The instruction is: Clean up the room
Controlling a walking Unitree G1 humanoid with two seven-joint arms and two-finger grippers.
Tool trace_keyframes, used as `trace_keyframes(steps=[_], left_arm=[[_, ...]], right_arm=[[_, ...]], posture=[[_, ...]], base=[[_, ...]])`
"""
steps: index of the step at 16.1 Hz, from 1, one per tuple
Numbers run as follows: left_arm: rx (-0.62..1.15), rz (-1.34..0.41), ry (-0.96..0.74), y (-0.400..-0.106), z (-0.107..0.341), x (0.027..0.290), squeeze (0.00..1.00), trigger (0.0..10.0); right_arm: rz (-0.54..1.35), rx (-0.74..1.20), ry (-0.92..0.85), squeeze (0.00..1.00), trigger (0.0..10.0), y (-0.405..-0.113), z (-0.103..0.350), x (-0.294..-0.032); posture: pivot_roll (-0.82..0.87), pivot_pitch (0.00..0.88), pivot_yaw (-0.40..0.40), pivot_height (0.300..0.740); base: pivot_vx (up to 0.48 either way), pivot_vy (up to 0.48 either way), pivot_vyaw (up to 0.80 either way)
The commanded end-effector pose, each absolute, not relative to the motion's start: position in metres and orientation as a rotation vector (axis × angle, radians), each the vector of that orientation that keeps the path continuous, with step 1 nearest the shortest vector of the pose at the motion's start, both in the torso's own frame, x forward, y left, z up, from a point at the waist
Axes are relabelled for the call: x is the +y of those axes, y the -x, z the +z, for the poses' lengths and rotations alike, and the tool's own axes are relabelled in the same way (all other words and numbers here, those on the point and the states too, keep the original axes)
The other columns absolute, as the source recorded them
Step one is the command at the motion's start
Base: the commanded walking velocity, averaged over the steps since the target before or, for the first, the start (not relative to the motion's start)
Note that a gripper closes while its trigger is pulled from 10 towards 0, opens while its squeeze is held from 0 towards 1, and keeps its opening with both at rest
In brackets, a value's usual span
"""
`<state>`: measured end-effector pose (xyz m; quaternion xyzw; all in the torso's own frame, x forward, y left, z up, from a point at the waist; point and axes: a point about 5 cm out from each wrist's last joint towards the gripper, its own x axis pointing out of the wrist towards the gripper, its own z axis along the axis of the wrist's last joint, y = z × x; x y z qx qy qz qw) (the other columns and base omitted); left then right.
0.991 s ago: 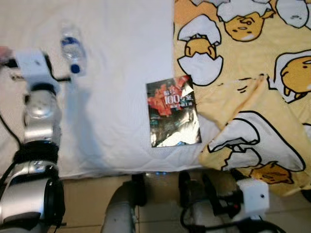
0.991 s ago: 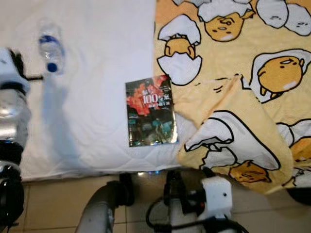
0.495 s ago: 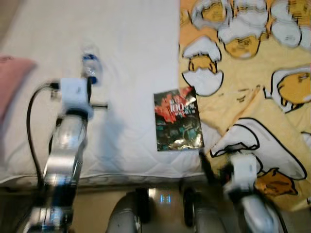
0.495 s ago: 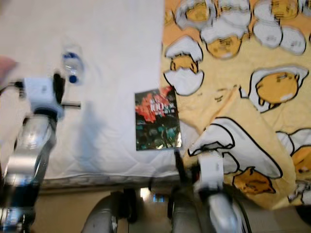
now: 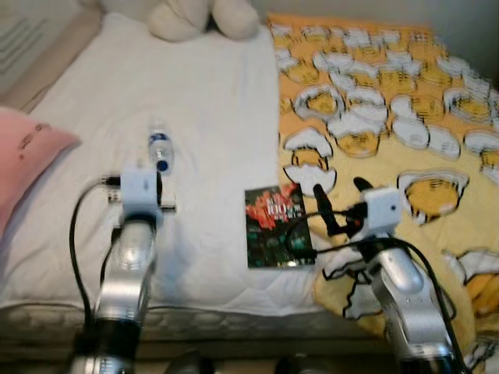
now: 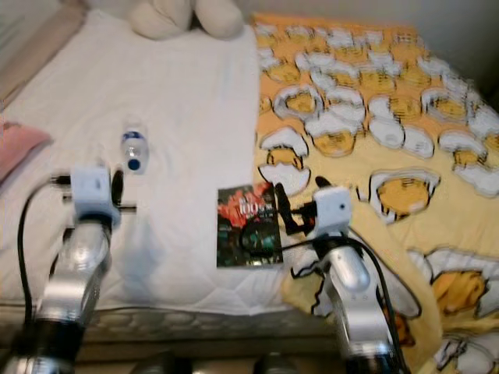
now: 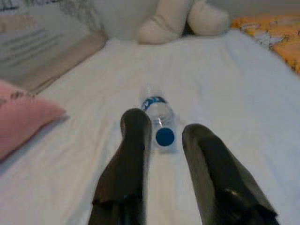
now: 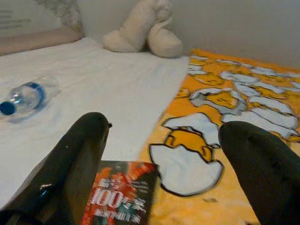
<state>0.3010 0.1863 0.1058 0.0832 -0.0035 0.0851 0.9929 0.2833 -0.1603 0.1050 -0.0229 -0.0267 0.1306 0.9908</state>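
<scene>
the whole scene is seen from further back and higher than a second ago, so the camera is judged to have been raised and tilted forward; more of the bed [image 5: 203, 93] is taken in, including a cream stuffed toy [image 5: 195, 17] at its head and a pink pillow [image 5: 27, 156] at the left edge. the right arm has been lifted over the mattress since then. the left gripper [image 7: 161, 140] is held just short of the water bottle [image 5: 160, 149], which lies on its side on the white sheet with its blue cap toward the robot; its two fingers are spread, with the cap framed between them but not touched. the right gripper [image 5: 337, 204] is held over the seam between sheet and yellow blanket [image 5: 390, 117], beside the book [image 5: 277, 226], which lies flat near the bed's front edge, touching the blanket; its fingers are spread wide and nothing is pinched. this is judged as a reach set up for two pickups, with neither thing yet grasped. the left wrist view gives the bottle's alignment with the fingers, which is not clear from the head views; the right wrist view shows the book's cover lettering under the gripper, while the head views give the overall layout.
</scene>
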Motion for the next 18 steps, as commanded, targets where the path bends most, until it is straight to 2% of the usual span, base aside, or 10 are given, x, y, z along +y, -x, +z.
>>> trace_keyframes(steps=[1,5,8,11,14,16,18], left_arm=[[-0.083,0.152,-0.181,-0.300,0.118,0.175,1.00,10.0],[-0.107,0.119,-0.224,-0.300,0.128,0.168,1.00,10.0],[-0.110,0.121,-0.205,-0.298,0.126,0.172,1.00,10.0],[-0.075,0.110,-0.195,-0.295,0.117,0.167,1.00,10.0],[-0.039,0.122,-0.138,-0.299,0.113,0.165,1.00,10.0],[0.031,0.172,-0.014,-0.299,0.104,0.170,1.00,10.0],[0.046,0.157,-0.010,-0.290,0.101,0.171,1.00,10.0]], right_arm=[[0.264,-0.055,0.029,0.00,10.0,-0.292,0.105,-0.162],[0.323,-0.063,0.023,0.00,10.0,-0.307,0.108,-0.149],[0.345,-0.063,0.012,0.00,10.0,-0.305,0.102,-0.142],[0.342,-0.056,0.013,0.00,10.0,-0.301,0.097,-0.145],[0.320,-0.060,0.014,0.00,10.0,-0.297,0.096,-0.149],[0.315,-0.059,0.011,0.00,10.0,-0.294,0.094,-0.151],[0.327,-0.061,0.013,0.00,10.0,-0.289,0.093,-0.152]], posture=[[0.01,0.000,-0.101,0.740],[0.06,0.000,-0.126,0.740],[0.06,0.000,-0.124,0.740],[0.04,0.000,-0.112,0.740],[0.02,0.000,-0.097,0.740],[0.01,0.000,-0.084,0.740],[0.00,0.000,-0.077,0.740]], base=[[0.000,0.000,0.00],[0.000,0.000,0.00],[0.000,0.000,0.00],[0.000,0.000,0.00],[0.000,0.000,0.00],[0.000,0.000,0.00],[0.000,0.000,0.00]])
